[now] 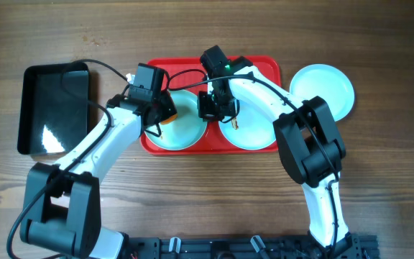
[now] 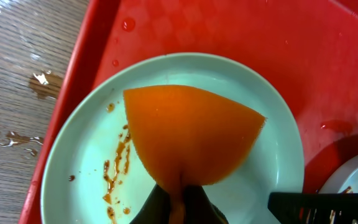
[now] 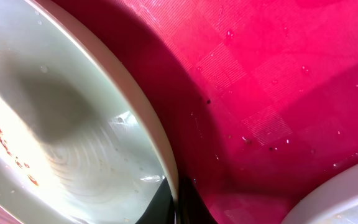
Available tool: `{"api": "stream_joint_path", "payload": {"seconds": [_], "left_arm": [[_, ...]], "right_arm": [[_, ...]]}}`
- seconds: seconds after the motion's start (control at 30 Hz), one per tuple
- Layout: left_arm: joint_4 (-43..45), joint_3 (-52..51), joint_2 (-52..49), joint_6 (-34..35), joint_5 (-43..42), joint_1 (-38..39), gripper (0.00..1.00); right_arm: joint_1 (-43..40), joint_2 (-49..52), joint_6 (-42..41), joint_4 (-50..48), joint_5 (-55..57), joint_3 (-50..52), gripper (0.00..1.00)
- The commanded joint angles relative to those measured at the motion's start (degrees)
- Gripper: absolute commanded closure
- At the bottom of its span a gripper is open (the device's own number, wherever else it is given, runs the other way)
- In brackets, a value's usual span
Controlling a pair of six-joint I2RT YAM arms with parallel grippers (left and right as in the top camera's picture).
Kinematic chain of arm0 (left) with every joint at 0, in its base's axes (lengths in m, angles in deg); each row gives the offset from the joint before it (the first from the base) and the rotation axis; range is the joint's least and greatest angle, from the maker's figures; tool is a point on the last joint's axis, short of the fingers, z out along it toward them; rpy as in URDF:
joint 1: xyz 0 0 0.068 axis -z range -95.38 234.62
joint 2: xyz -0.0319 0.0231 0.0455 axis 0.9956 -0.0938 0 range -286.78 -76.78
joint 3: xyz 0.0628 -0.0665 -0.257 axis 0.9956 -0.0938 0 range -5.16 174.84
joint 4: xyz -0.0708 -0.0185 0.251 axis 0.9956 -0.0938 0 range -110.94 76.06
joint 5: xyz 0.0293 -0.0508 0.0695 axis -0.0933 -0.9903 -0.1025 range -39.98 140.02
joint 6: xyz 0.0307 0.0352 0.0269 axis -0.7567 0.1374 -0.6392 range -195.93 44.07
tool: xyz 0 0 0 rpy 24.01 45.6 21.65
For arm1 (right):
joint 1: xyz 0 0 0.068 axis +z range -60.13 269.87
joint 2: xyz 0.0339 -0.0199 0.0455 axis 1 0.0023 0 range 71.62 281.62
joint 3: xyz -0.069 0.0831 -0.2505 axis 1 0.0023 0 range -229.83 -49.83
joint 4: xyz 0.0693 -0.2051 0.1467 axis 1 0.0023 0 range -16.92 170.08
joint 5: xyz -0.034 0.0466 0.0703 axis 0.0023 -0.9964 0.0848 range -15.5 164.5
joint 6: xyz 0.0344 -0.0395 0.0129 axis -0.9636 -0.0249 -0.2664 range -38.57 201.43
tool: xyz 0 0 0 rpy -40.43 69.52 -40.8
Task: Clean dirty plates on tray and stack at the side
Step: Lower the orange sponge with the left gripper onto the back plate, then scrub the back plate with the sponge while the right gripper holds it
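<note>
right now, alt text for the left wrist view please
The left gripper pinches an orange sponge over a pale mint plate streaked with brown smears, on a red tray. Wet wooden table shows at left; the edge of a second plate peeks in at lower right.

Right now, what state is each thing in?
left tool: shut on orange sponge
orange sponge: pinched, over left plate
left plate: on tray, brown smears, rim gripped
right tool: shut on left plate's rim
right plate: on tray, slightly smeared
third plate: on table beside tray, looks clean
tray: wet with droplets
</note>
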Motion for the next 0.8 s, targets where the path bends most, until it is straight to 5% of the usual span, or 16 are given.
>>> {"api": "stream_joint_path", "payload": {"seconds": [0.0, 0.57, 0.77], "left_arm": [[-0.3, 0.7, -1.9, -1.3, -4.6, -0.2, 0.96], [-0.8, 0.3, -9.1, -1.1, -4.3, 1.0, 0.96], [-1.6, -3.3, -10.7, -1.1, 6.0, 1.0, 0.96]], "right_arm": [[0.3, 1.2, -1.3, -0.5, 2.4, 1.7, 0.96], [0.3, 1.2, -1.7, -0.3, 3.5, 1.7, 0.96], [0.3, 1.2, -1.6, 0.0, 3.7, 1.7, 0.96]]}}
